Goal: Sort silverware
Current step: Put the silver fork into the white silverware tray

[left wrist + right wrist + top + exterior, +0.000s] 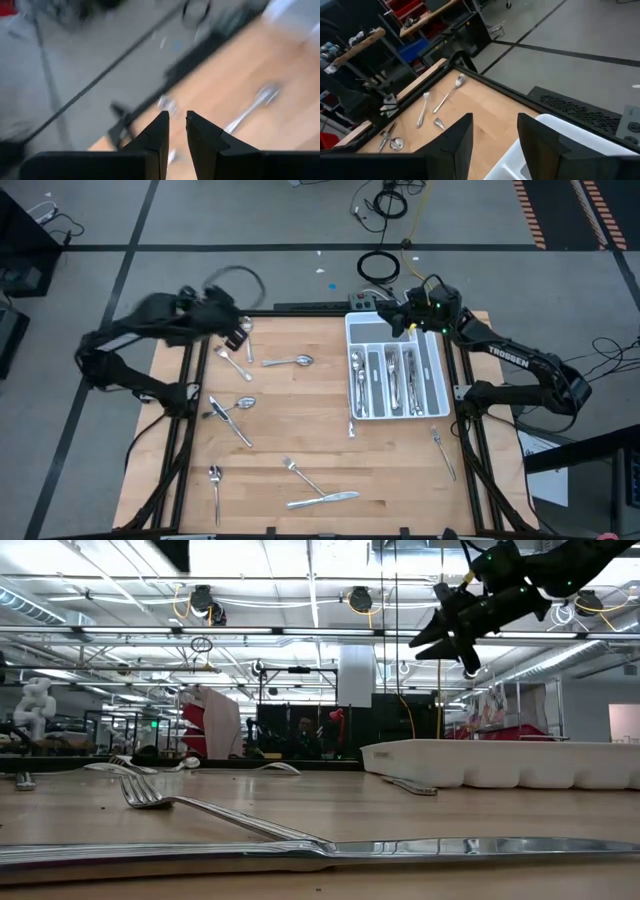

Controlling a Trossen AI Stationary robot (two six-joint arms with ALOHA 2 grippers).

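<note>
Right jaws (pixel 397 318) spread, nothing between them; we see them above white tray (pixel 436 368) far end, at 1 o'clock on table (pixel 300 440). Left jaws (pixel 238 336) narrowly parted, nothing visibly held; they hover at 11 o'clock over a spoon (pixel 249 338). Silverware: several pieces lie in tray compartments (pixel 392 375); we note the rest scattered on table — spoon (pixel 290 362) at 11 o'clock, fork (pixel 302 477) and knife (pixel 325 500) at 6 o'clock, fork (pixel 442 448) at 4 o'clock.

Bare wood lies between the scattered silverware (pixel 300 362) and the tray (pixel 437 376).
</note>
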